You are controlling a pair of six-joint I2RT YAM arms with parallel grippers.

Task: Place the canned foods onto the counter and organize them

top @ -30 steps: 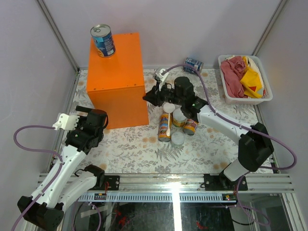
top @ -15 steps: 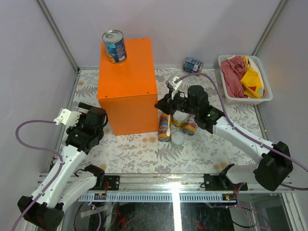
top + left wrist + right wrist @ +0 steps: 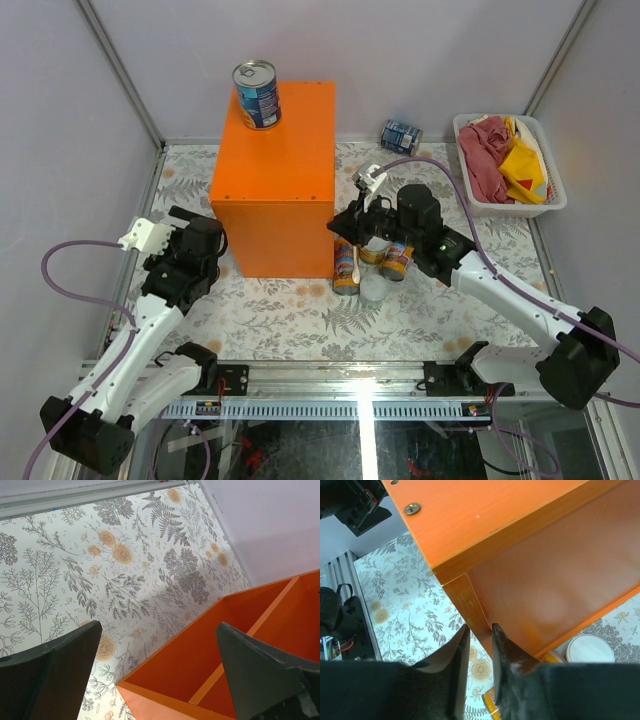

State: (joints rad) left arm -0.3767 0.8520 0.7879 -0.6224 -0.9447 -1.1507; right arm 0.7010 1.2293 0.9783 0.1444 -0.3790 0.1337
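The counter, a big orange box, stands on the floral mat with one blue-labelled can on its top back edge. My right gripper is shut on the box's right front edge; in the right wrist view the fingers pinch an orange panel. My left gripper is open at the box's left front corner, jaws wide apart and holding nothing. A second blue can lies on its side at the back. Several cans cluster under my right arm.
A white basket with red and yellow cloths sits at the far right. A pale-lidded can shows beside the box's lower edge, and a loose pale lid or short can lies in front of the cluster. Walls close in at the back and sides.
The orange box, with the blue can on top, has slid to the right, and my right gripper on its edge moved with it. My left gripper followed slightly to the right.
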